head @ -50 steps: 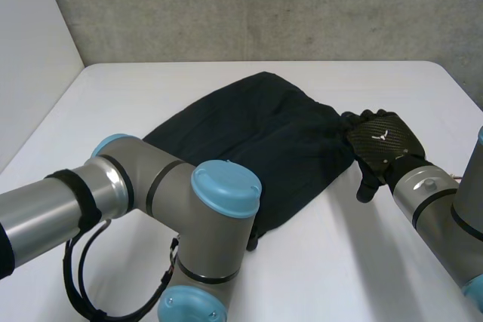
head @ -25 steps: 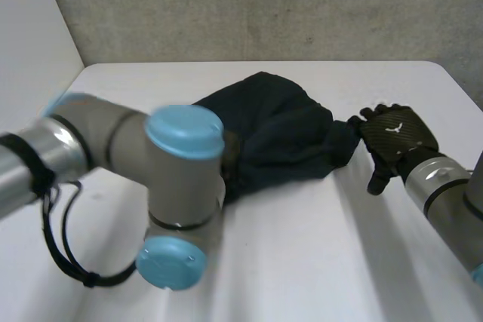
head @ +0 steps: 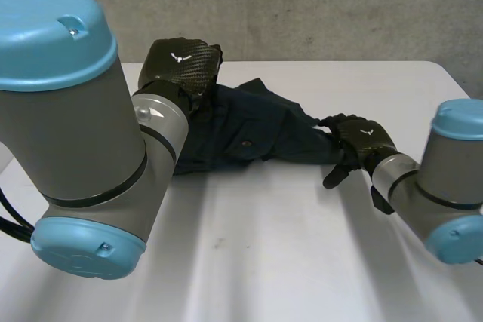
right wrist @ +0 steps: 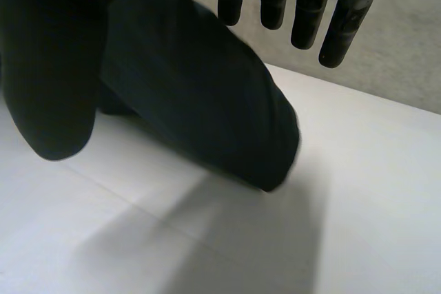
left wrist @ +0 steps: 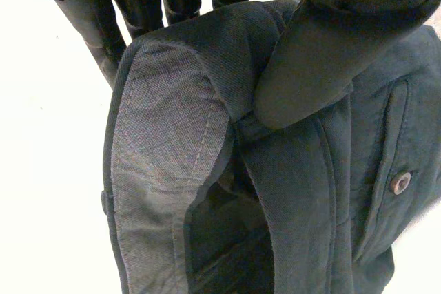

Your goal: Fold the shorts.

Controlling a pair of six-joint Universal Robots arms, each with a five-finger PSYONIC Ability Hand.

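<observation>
Nearest the camera, the grey left arm (head: 75,126) stood over the white table (head: 287,254), on the near-left side of the shorts. At the right end of the dark navy twill shorts (head: 260,130) sat the black right hand (head: 364,141). Its fingers were straight and its thumb was held away from them, with the cloth running under its palm rather than gripped. The shorts hung bunched from the left hand, a small metal button (head: 245,142) facing up. At their far-left end the black left hand (head: 181,62) held the grey-lined waistband (left wrist: 169,142) raised off the table, pinched between thumb and fingers. This looked like a fold under way. The next move would call for carrying the raised end across towards the right hand's end and laying it flat, edges matched.
</observation>
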